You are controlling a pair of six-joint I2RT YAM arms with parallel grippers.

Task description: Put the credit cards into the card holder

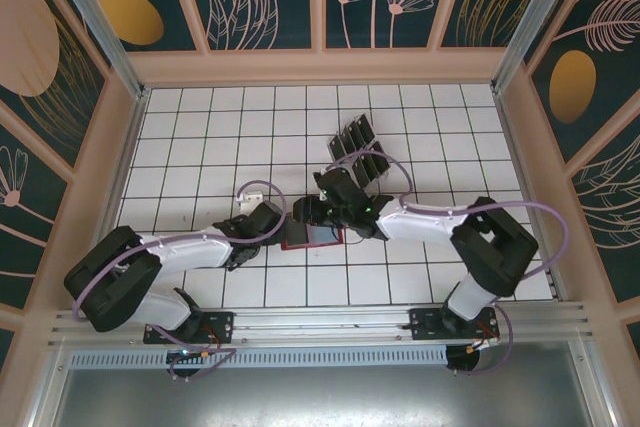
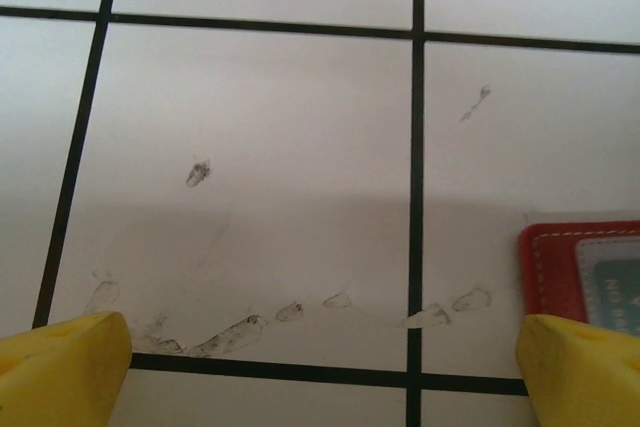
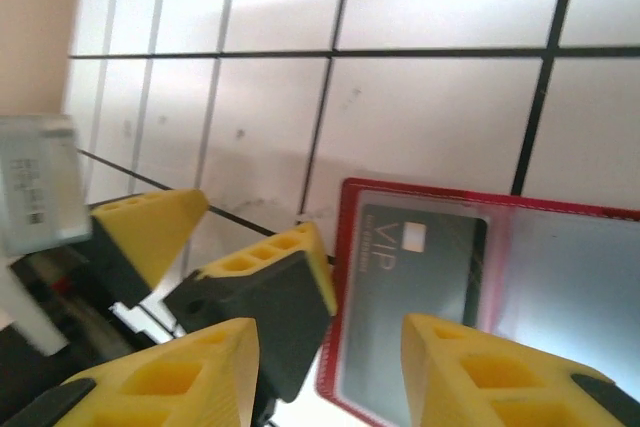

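**White gridded worktop [image 1: 200, 147], card holder [image 3: 560, 267] lying open**

The red holder lies near the worktop's middle, between the two arms. A dark credit card [image 3: 410, 287] marked VIP lies inside it. The right tool [image 3: 330, 367] hangs over the holder with its fingers apart, clamping nothing. The left tool [image 2: 320, 367], spread wide, sits low just beside the holder's edge. More black cards [image 1: 355, 137] stand farther back.
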